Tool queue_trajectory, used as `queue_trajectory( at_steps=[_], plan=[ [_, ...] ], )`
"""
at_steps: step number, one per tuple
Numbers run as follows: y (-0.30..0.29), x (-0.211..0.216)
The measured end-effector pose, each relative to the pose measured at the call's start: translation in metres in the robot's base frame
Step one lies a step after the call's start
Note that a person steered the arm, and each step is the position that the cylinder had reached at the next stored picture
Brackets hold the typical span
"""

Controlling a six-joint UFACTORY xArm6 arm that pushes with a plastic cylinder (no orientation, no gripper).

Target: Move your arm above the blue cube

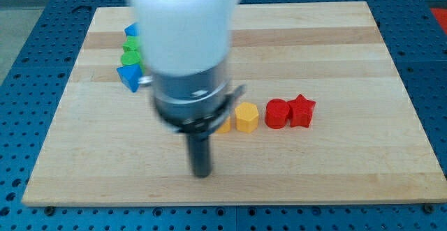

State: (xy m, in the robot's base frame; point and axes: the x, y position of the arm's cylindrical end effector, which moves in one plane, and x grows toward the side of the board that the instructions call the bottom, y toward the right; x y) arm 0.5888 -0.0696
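Wooden board (335, 168) on blue perforated table (426, 63). Mid-board: yellow hexagonal block (246, 117), red cylinder (277, 113) touching red star (302, 110). Near far-left corner: green blocks (130, 52), shapes possibly star-like, partly hidden.

No writing, label, brand, number or sign can be read anywhere from where I stand: not on the wooden board (335, 175), not on the coloured blocks, not on the arm's blurred white and grey housing (187, 42), nor on the blue perforated table (21, 21) around the board.
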Motion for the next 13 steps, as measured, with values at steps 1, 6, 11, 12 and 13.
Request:
queue_trajectory(
  at_steps=[1,6,11,12,13],
  plan=[
    [-0.089,0.002],
    [-0.235,-0.101],
    [-0.082,-0.344],
    [-0.088,-0.338],
    [-0.133,-0.351]
  ],
)
